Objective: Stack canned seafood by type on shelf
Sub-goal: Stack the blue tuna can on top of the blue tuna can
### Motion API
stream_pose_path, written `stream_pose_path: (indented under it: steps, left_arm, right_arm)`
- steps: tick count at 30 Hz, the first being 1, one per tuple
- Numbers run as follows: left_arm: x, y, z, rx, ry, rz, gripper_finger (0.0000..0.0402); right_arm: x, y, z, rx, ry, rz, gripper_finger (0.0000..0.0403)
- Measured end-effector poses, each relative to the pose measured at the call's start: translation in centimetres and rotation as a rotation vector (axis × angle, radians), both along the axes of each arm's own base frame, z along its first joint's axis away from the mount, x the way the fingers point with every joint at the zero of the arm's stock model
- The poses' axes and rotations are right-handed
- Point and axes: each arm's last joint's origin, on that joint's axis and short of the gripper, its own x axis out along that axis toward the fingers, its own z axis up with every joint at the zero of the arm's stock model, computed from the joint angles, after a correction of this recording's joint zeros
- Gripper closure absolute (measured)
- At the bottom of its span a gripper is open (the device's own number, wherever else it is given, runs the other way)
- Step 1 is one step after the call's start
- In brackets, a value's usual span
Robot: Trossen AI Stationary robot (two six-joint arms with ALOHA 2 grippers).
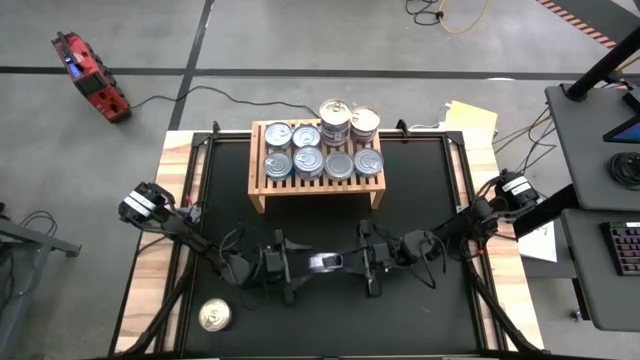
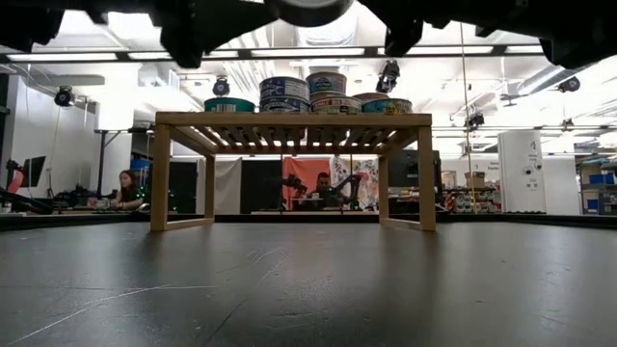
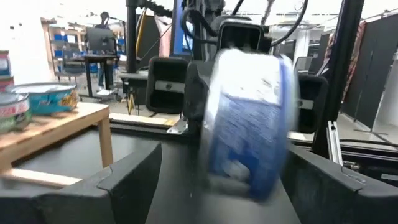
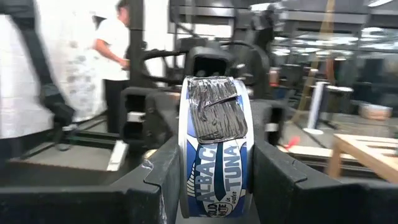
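A blue-and-white tuna can (image 1: 325,262) hangs above the middle of the black mat between my two grippers, which face each other. My right gripper (image 4: 214,186) is shut on it. My left gripper (image 3: 224,186) is open, its fingers standing wide on either side of the can's near half. The wooden shelf (image 1: 316,150) stands at the far middle of the table on its short legs. Several cans (image 1: 308,160) sit on its slatted top, two of them (image 1: 349,120) stacked taller at the far right corner. My right gripper pinches the can by its two flat ends (image 4: 184,155) between its two fingers. The fingers lie about level, coming from the table's right side. The can stands on edge, its labelled side wall (image 4: 214,180) toward the wrist camera, lifted clear of the mat.
One loose can (image 1: 215,316) rests on its base on the black mat at the near left, lid up. A red tool (image 1: 90,75) lies on the floor beyond the table's far left. People show in the room behind the shelf (image 2: 289,120).
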Motion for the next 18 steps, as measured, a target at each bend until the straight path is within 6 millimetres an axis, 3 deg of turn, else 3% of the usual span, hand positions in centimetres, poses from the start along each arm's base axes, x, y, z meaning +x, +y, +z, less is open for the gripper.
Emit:
stream_pose_path:
  steps: [12,15,18]
  left_arm:
    - [1.1,-0.8,0.5,0.050,-0.010,0.006,0.0120]
    - [1.1,-0.7,0.6,0.041,-0.021,0.006,0.0146]
    - [1.2,-0.7,0.6,0.051,-0.019,0.008,0.0198]
  right_arm:
    - [0.2,0.0,-0.1,-0.015,0.016,0.054,0.0261]
    - [0.2,0.0,-0.1,-0.016,0.018,0.056,0.0260]
    - [0.2,0.0,-0.1,-0.017,0.020,0.054,0.0244]
